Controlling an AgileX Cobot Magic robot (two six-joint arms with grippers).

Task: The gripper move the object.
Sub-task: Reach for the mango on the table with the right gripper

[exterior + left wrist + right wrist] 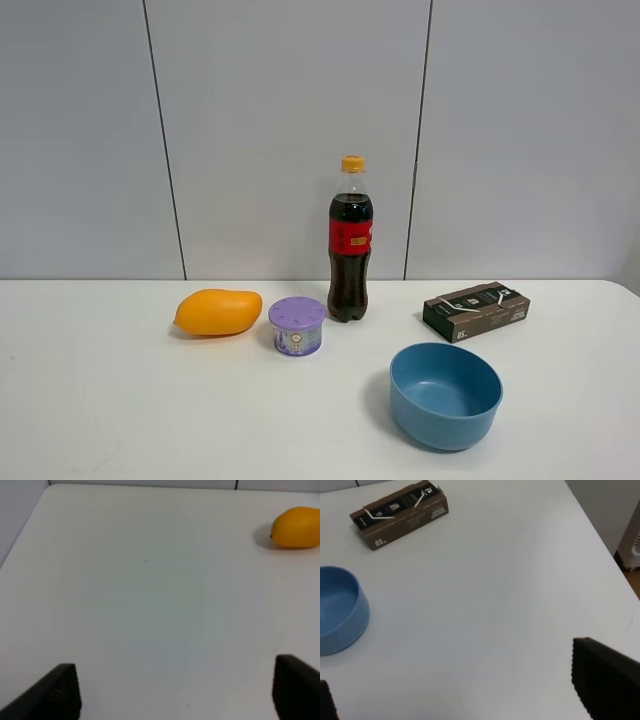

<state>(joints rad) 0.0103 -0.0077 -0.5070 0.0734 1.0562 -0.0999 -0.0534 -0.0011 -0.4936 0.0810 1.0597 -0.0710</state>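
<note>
The yellow-orange mango [218, 312] lies on the white table at the left, beside a purple-lidded tub [297, 325]. It also shows in the left wrist view [297, 527], far from the fingers. My left gripper [175, 692] is open and empty over bare table, its black fingertips [57, 692] wide apart. My right gripper [465, 695] is open and empty too, over the table's right part near the blue bowl [337, 607]. Neither arm shows in the exterior high view.
A cola bottle [350, 242] stands at the back middle. A dark carton [476, 310] lies at the back right, with the blue bowl [445, 395] in front of it. The table's right edge [600, 540] is close to my right gripper.
</note>
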